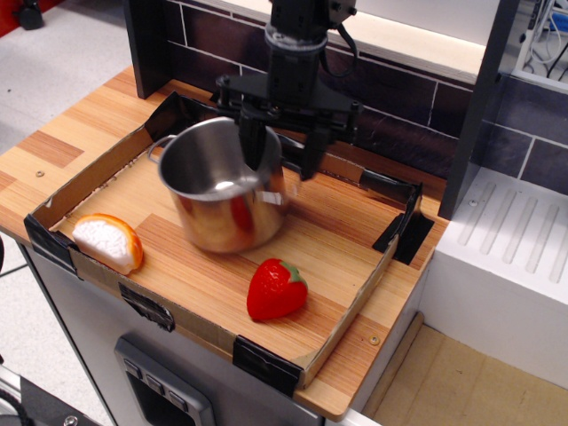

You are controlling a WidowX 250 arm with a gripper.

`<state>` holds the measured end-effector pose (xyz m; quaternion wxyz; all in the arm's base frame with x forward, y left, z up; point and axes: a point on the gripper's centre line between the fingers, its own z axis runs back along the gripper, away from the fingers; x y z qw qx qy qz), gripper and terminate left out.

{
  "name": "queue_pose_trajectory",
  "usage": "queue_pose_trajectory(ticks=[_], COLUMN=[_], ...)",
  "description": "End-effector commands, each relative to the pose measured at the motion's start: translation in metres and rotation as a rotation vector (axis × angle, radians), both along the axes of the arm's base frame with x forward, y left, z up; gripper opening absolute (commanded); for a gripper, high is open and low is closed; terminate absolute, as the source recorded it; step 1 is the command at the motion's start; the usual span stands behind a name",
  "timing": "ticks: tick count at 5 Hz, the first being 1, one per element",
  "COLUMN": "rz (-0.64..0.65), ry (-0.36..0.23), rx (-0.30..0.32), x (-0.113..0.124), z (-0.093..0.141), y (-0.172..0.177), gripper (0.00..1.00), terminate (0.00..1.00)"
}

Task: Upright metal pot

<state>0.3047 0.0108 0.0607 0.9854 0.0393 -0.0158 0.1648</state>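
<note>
The metal pot [222,213] stands upright on the wooden board inside the cardboard tray [348,312], its open mouth facing up. It is shiny steel with a thin wire handle at its left rim. My gripper [282,153] hangs over the pot's right rim. One finger [253,142] is inside the pot and the other is outside, to the right of the wall. The jaws stand apart with space on both sides of the wall, so the gripper looks open.
A red toy strawberry [275,288] lies in front of the pot. An orange and white toy [106,241] lies at the tray's front left corner. A dark tiled wall [399,98] runs behind, and a white drainer [515,240] is on the right.
</note>
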Motion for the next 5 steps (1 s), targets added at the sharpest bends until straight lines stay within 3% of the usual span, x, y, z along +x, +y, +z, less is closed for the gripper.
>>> queue_pose_trajectory(ticks=[1,2,3,4,5], rz=[-0.032,-0.039,-0.029,-0.020,-0.009], ry=[-0.188,-0.246,-0.259,-0.254,-0.256], rx=[-0.166,-0.202,-0.219,-0.237,-0.218], x=[0.012,0.014,0.014,0.011,0.006], z=[0.026,0.037,0.053,0.082,0.115], y=[0.005,0.007,0.007,0.007,0.007], gripper=[1.00,1.00,1.00,1.00,1.00], terminate=[0.00,0.00,0.00,0.00,0.00])
